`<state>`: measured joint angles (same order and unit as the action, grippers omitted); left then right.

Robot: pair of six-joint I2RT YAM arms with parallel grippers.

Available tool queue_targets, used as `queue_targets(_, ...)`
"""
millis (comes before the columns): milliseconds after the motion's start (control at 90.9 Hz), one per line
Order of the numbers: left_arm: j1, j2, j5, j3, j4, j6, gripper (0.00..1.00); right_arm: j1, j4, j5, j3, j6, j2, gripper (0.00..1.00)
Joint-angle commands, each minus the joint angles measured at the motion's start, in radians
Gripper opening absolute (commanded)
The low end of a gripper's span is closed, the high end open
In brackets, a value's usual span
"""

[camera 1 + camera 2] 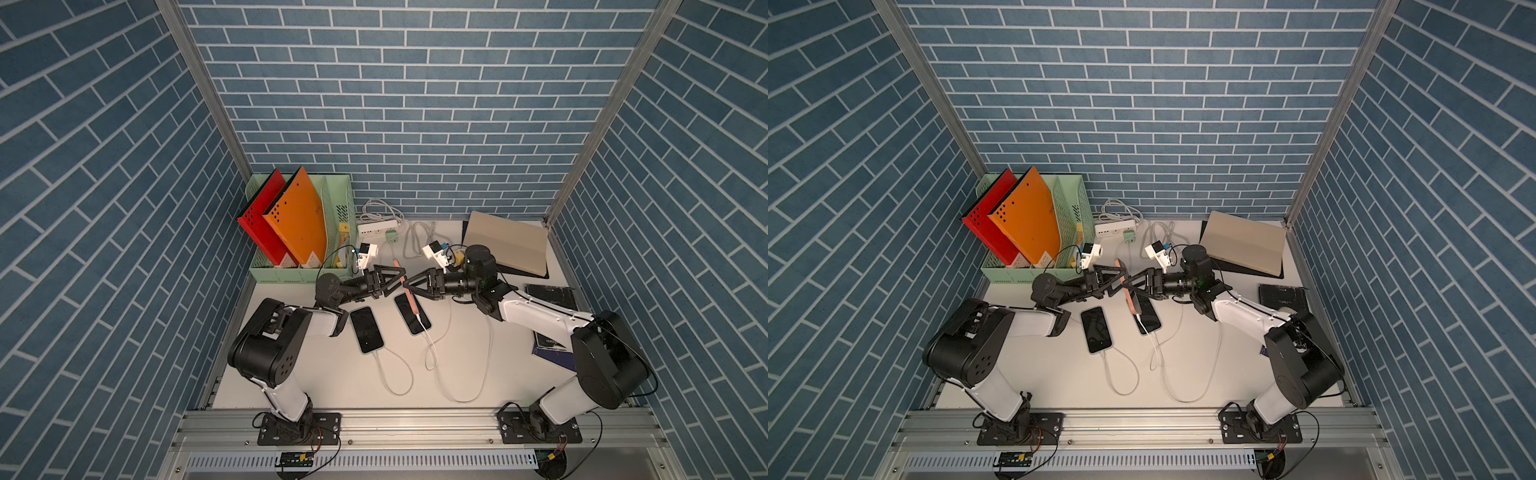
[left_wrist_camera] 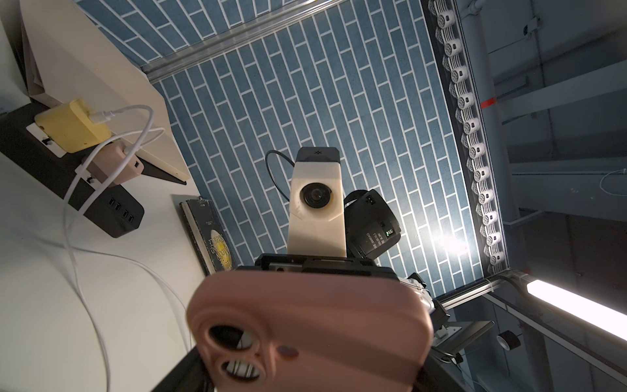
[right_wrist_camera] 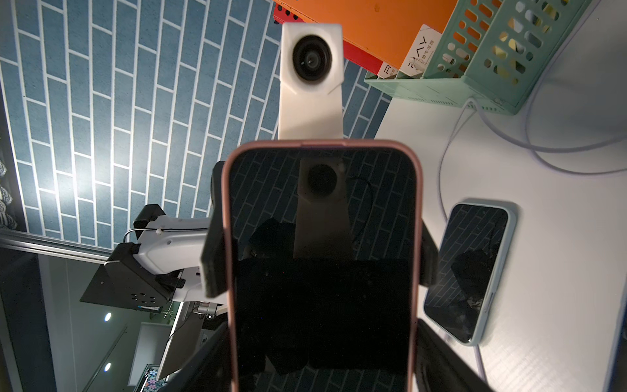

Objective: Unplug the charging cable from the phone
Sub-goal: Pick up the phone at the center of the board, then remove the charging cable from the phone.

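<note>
Phone screen: right wrist; back: left.

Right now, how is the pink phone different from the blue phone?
The pink phone has a pink case; the blue phone has a pale blue one. The pink phone is up in the air on its edge, gripped by the left claw and right claw; the blue phone lies flat on the table, untouched. Both screens are dark.

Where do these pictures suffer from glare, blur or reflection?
Left wrist view: the pink phone is blurred, near the lens, and a light strip glares; right wrist view: its dark screen mirrors the brick wall; both top views: dim, even light.
</note>
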<state>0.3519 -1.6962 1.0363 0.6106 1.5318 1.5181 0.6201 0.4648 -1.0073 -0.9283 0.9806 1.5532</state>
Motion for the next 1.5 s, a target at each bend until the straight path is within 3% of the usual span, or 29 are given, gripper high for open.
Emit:
queue_targets(0,-0.001,0.000,-0.004,0.004,0.043,-0.017,0.14,0.004,-0.094,0.010,-0.024,-0.124,-0.046,0.76)
queue_targets(132,-0.018,0.003,-0.007,0.009,0.021,-0.040,0.00,0.005,-0.128,0.005,0.008,-0.202,-0.089,0.88)
queue_targets(396,-0.034,0.020,-0.018,0.036,-0.148,-0.169,0.00,0.004,-0.107,-0.035,0.098,-0.255,-0.197,0.92)
queue_targets(660,-0.050,0.014,-0.025,0.062,-0.154,-0.171,0.00,0.003,-0.106,-0.041,0.214,-0.267,-0.239,0.81)
queue_targets(935,-0.060,0.012,-0.023,0.065,-0.153,-0.171,0.00,0.004,-0.102,-0.048,0.255,-0.288,-0.226,0.53)
queue_targets(1144,-0.066,0.015,-0.024,0.065,-0.151,-0.171,0.00,0.004,-0.115,-0.032,0.252,-0.307,-0.194,0.44)
queue_targets(1485,-0.068,0.023,-0.022,0.066,-0.153,-0.170,0.01,0.003,-0.172,0.024,0.243,-0.364,-0.154,0.39)
